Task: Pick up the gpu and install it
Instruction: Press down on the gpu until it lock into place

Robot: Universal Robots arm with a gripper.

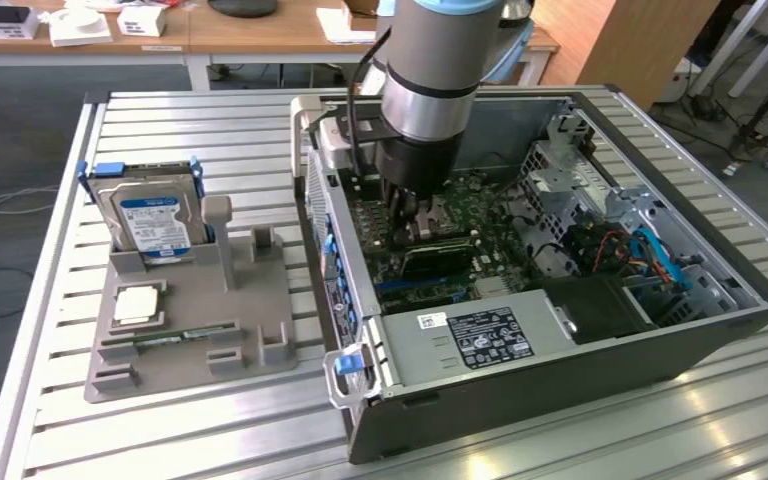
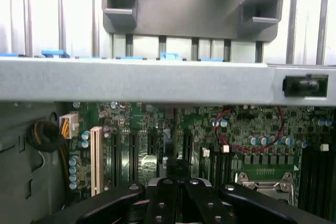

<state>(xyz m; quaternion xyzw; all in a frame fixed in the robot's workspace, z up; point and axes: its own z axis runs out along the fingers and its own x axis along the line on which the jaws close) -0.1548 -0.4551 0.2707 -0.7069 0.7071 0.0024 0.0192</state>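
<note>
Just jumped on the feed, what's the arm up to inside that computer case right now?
The arm has its gripper lowered into the open computer case, just above the motherboard near the expansion slots. Its fingers are shut, with a dark flat part, likely the gpu, standing on the board just below them. On the grey holder outside, the hard drive stands in place.

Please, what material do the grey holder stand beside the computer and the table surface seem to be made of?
The grey holder stand looks like matte plastic, perhaps 3D-printed: uniform dull grey, blocky slots and posts, no shine. The table looks like bare aluminium: ribbed silver slats with bright reflections. Neither can be confirmed from looks alone.
</note>
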